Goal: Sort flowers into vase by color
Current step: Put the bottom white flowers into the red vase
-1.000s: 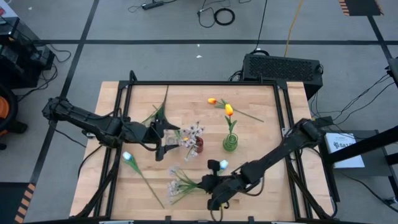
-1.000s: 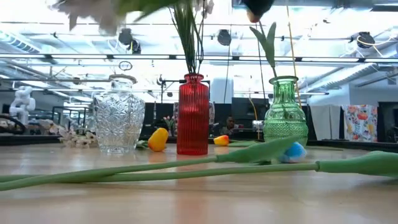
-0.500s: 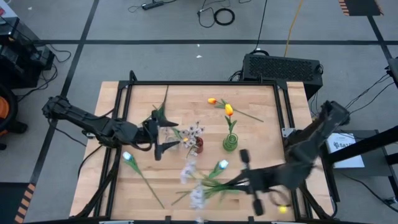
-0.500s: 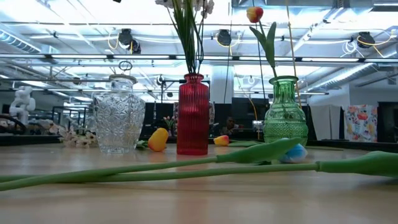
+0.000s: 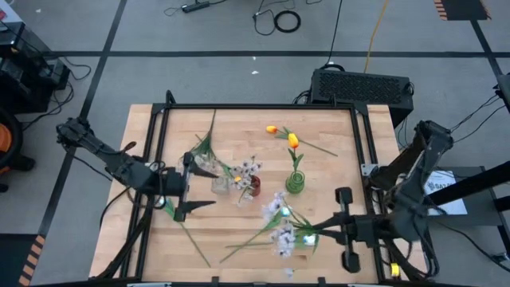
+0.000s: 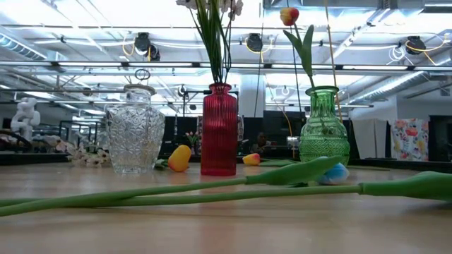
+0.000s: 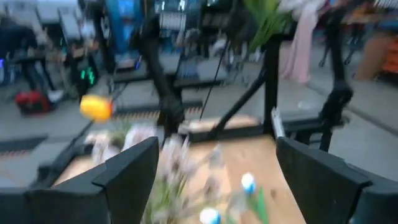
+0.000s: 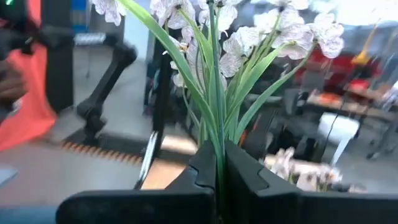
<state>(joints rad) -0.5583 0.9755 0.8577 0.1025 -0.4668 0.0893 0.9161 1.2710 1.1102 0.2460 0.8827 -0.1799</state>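
My right gripper (image 5: 341,229) (image 8: 216,173) hovers over the table's near right part, shut on a spray of pale pink-white blossoms (image 5: 280,225) (image 8: 249,43). My left gripper (image 5: 190,185) (image 7: 217,180) is open, left of the clear glass vase (image 5: 219,184) (image 6: 134,137), and touches nothing. The red vase (image 5: 254,188) (image 6: 219,130) holds another pink-white spray. In the green vase (image 5: 295,184) (image 6: 323,134) stands an orange tulip (image 5: 293,141). A pale-blue tulip (image 5: 163,201) lies near the left gripper. A second one's stem (image 5: 243,239) lies under the held spray. Neither gripper shows in the low view. My right gripper pinches the spray's bundled green stems (image 8: 216,146) between its two fingers (image 8: 249,177). The fingers lie about level and point toward the table's left. The stems run on forward out of them, and the blossoms fan out beyond. The spray is lifted clear of the table.
An orange tulip (image 5: 272,129) (image 6: 179,157) lies on the far part of the table. A leafy stem (image 5: 204,147) lies beyond the clear vase. A black frame (image 5: 255,106) edges the table, with a black box (image 5: 362,84) behind its far right corner.
My right gripper has risen from the near middle of the table and swung toward the right edge, turning as it went. The spray, which was already off the table, is now lifted higher. My left gripper has drawn back from the clear vase toward the left edge.
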